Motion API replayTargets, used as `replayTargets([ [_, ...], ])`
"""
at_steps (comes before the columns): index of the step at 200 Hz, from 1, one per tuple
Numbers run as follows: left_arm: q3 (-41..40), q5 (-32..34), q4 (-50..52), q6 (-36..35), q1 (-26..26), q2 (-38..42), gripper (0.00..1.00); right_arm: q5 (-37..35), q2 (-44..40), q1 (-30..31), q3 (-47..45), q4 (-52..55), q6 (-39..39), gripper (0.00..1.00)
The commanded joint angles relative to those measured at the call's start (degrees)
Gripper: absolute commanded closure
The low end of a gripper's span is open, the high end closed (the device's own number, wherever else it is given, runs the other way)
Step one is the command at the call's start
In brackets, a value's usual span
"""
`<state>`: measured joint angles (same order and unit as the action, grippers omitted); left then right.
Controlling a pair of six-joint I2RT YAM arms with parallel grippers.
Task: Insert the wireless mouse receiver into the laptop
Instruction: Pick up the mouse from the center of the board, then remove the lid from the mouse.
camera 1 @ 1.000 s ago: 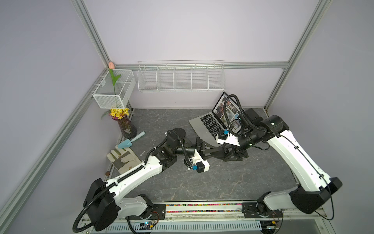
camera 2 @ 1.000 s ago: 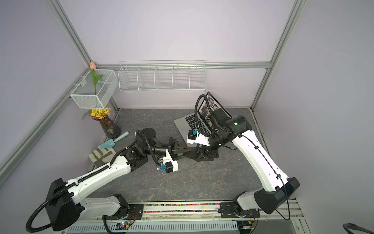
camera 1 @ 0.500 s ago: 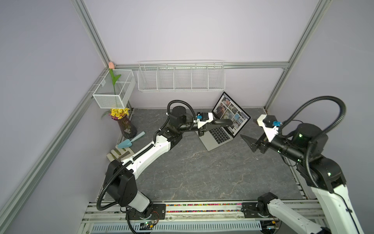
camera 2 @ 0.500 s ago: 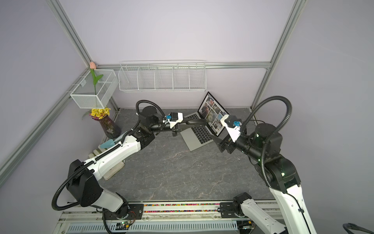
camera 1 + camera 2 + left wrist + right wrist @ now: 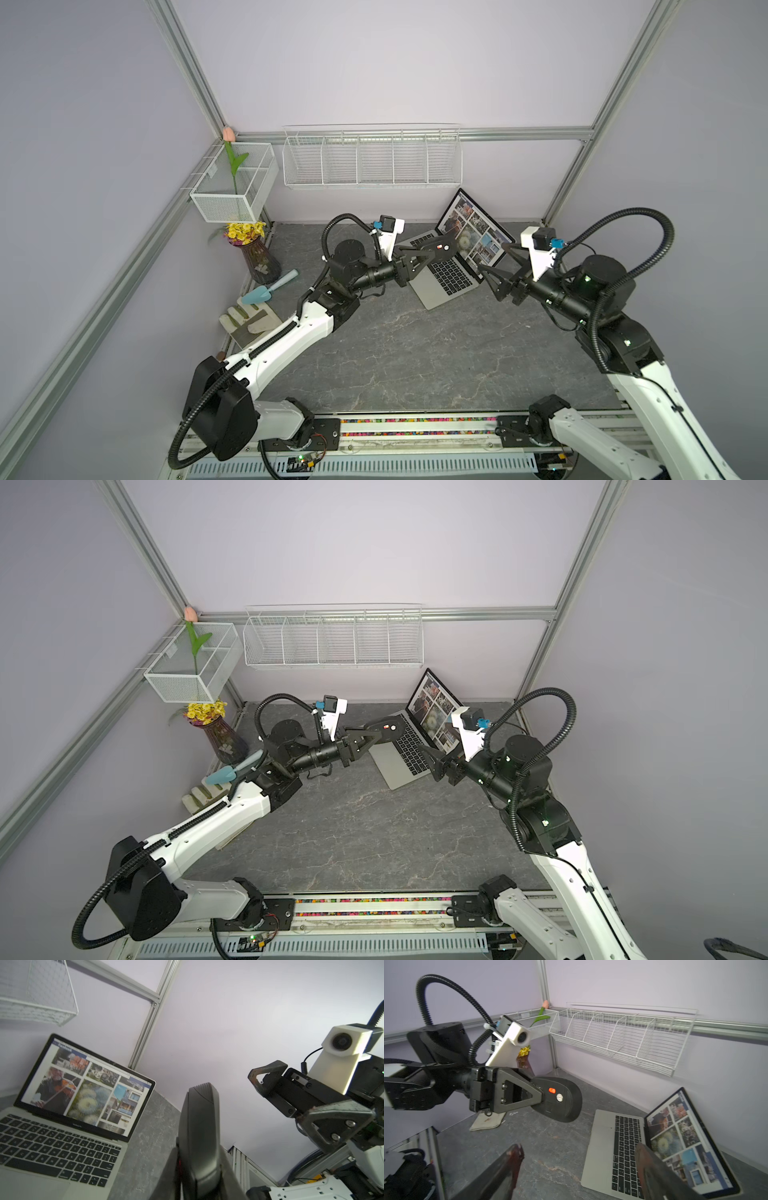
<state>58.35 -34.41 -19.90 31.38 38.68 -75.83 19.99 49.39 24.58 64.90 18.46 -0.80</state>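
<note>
Though the wireless mouse receiver was what mattered, no view showed it as a separate part. My guess: it was stowed in the underside of the mouse (image 5: pixel 558 1099), in the dark recess below the red switch (image 5: pixel 552 1090), but that was too dark to confirm. The mouse was clamped in the left gripper (image 5: pixel 538 1095), underside turned toward the right arm. It was held in the air on the side of the laptop (image 5: pixel 452 276) nearer the left arm. The laptop sat open at the back of the surface (image 5: pixel 415 353), screen lit.

Changes: a second earlier both arms were low and bunched together mid-surface. Since then they had separated and the left had lifted the mouse up beside the laptop. The right gripper (image 5: pixel 498 262) had gone from part-open to fully spread, empty, and had closed in on the laptop's opposite side, pointing at the mouse but well apart from it. That read as setup for a pull: left presents, right plucks. Nothing was extracted yet, so insertion hadn't started.

Not visible: the laptop's side ports in any view, and the left gripper's far finger, behind the mouse. The right gripper's fingers (image 5: pixel 512 1159) were blurred in its own wrist view.
</note>
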Motion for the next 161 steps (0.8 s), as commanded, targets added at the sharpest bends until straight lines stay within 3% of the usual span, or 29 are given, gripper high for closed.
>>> replayTargets([
  [1, 0.08, -2.38, 1.89, 2.73, 0.22, 2.97, 1.0, 6.97, 3.95, 3.85, 0.07, -1.68, -0.05, 0.11],
  [14, 0.5, -1.86, 5.02, 1.41, 0.18, 4.2, 1.0, 5.55, 6.99, 6.06, 1.46, -0.98, 0.36, 0.09],
  [56, -2.23, -2.59, -0.34, 2.89, 0.22, 5.22, 1.0, -0.57, 12.0, 7.57, 4.41, 1.06, -0.97, 0.0],
  [97, -3.32, -2.48, 0.52, 2.36, 0.17, 6.3, 1.0, 7.08, 15.42, 7.54, 8.6, 3.91, -0.84, 0.2],
  [134, -3.06, -3.11, 0.5, 2.1, 0.18, 6.15, 1.0, 7.56, 15.86, 7.55, 8.66, 3.48, -0.64, 0.3],
  [161, -3.06, -3.79, -0.09, 2.29, 0.17, 6.0, 1.0, 6.71, 16.27, 7.54, 8.49, 4.62, 0.44, 0.32],
])
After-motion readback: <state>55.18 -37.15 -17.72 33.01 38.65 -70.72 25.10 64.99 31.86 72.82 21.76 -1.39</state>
